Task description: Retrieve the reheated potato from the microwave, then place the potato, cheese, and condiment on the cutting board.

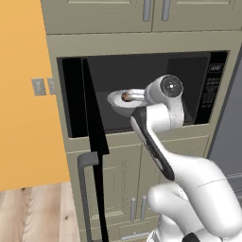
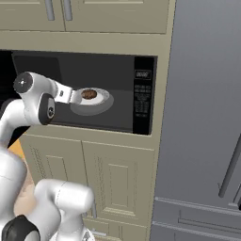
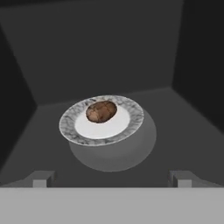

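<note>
We should drive straight ahead and slightly down so the potato (image 3: 101,111) lands between the fingers, clearing the plate (image 3: 136,117) rim inside the microwave (image 1: 215,90). Our tool (image 3: 111,178) stands spread wide and empty, touching nothing; the potato lies just ahead, apart from it.

The potato (image 3: 101,111) is mottled dark brown with rusty patches, on a plate (image 3: 131,127) with a white centre and grey marbled rim. The microwave (image 1: 215,85) is black (interior dark grey), framed by beige cabinets (image 1: 189,142); the wall (image 1: 23,94) left of it is orange.
</note>
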### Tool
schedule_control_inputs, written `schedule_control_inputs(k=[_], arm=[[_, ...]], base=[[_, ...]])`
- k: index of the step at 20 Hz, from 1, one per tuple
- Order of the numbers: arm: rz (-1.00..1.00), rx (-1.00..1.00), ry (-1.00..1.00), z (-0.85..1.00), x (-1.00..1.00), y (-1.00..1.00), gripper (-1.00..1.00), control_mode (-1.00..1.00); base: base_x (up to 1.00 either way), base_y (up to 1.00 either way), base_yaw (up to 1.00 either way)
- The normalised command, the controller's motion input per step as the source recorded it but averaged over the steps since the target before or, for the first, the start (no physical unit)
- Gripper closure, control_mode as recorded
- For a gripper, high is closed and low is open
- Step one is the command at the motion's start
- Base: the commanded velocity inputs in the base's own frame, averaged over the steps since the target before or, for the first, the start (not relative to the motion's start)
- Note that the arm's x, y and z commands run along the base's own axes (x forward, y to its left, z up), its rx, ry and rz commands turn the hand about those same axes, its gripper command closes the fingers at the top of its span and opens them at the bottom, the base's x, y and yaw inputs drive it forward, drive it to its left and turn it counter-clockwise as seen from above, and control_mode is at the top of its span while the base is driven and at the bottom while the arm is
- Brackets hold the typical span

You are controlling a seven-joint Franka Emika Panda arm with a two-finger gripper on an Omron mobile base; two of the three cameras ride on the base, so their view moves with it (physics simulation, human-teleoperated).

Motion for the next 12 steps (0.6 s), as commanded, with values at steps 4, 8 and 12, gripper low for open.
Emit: schedule_control_inputs(k=[4,8,12], arm=[[-0.01,0.00,-0.01,-0.07,0.47,0.02,-1.00,-1.00],[0.00,0.00,-0.05,-0.10,0.37,0.06,-1.00,-1.00],[0.00,0.00,-0.02,-0.11,0.44,0.05,-1.00,-1.00]], base=[[0.00,0.00,0.00],[0.00,0.00,0.00],[0.00,0.00,0.00]])
